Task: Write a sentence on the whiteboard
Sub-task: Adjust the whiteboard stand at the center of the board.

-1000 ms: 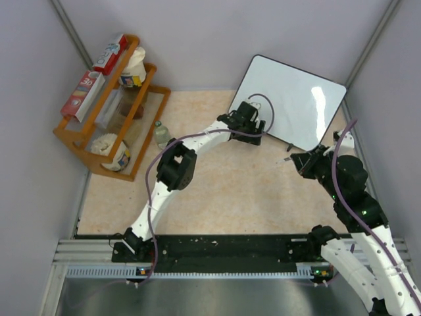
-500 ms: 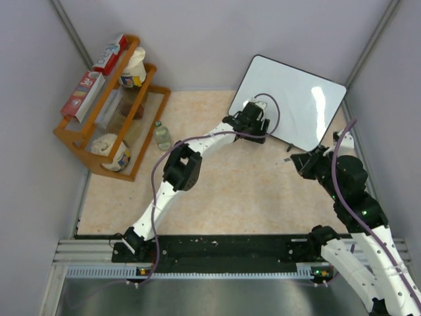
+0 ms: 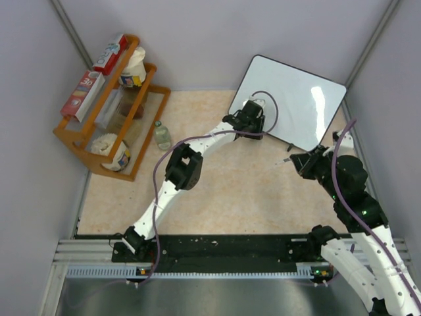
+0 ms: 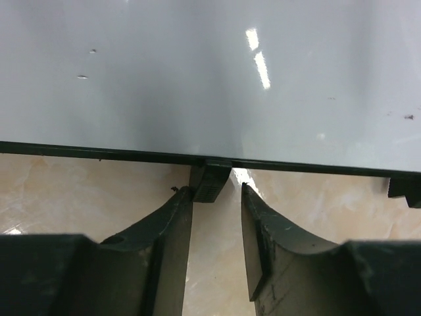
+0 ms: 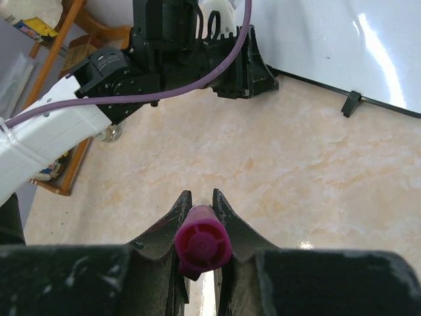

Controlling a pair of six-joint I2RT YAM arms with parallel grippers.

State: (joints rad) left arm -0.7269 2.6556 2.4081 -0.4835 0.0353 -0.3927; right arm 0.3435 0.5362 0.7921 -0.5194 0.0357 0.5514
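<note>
The whiteboard point(image 3: 289, 99) leans at the back right, glossy white with a thin black frame; its face point(image 4: 197, 72) shows only small specks. No sentence is in view on it. My left gripper point(image 4: 216, 189) is at the board's lower edge point(image 3: 258, 112), open. One small black foot point(image 4: 210, 174) of the board lies between its fingertips, touching the left finger and apart from the right one. My right gripper point(image 5: 200, 194) hovers over the table near the board's lower right corner point(image 3: 296, 160), shut on a pink marker point(image 5: 200, 240) seen end-on.
A wooden rack point(image 3: 75, 141) with boxes and jars stands at the back left, a small bottle point(image 3: 161, 135) beside it. Grey walls close in on three sides. A second black foot point(image 4: 404, 191) sits further right along the board's edge.
My left gripper has slid up to the board's lower edge and its jaws have narrowed around the foot. The right arm and marker have not moved.
</note>
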